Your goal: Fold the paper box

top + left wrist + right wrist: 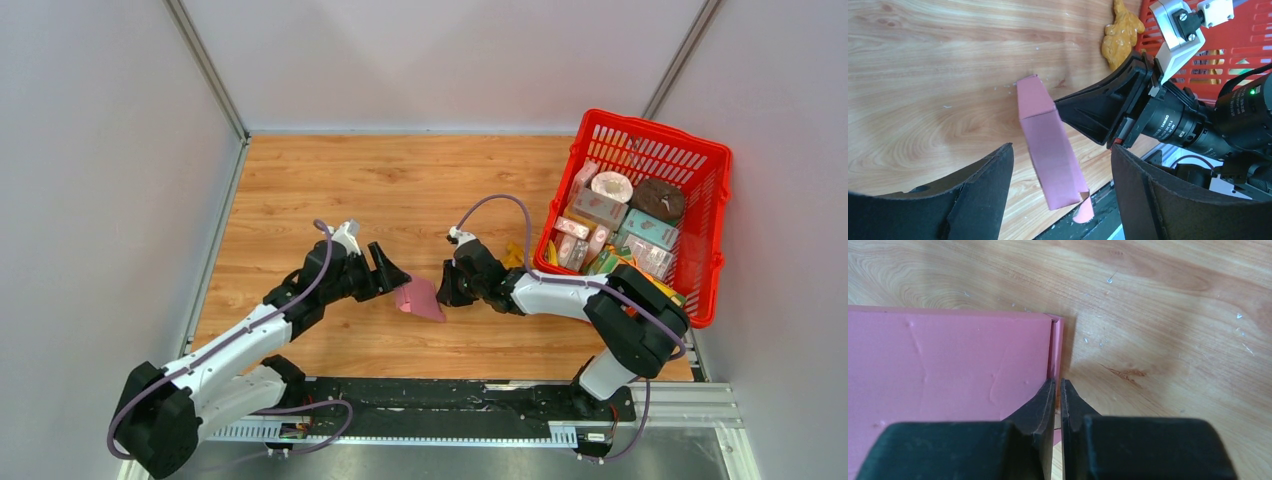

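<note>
Pinching one edge of the tilted paper box (420, 298) in the right gripper (446, 289), jaws nearly closed, near the table's (400, 190) front middle. Flanking it with the left gripper (393, 273), jaws spread wide, touching nothing.

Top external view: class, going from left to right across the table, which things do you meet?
In order: left pincer → paper box → right pincer → red basket.

pink paper box (948, 365), right hand (1058, 386) pinching edge
</note>
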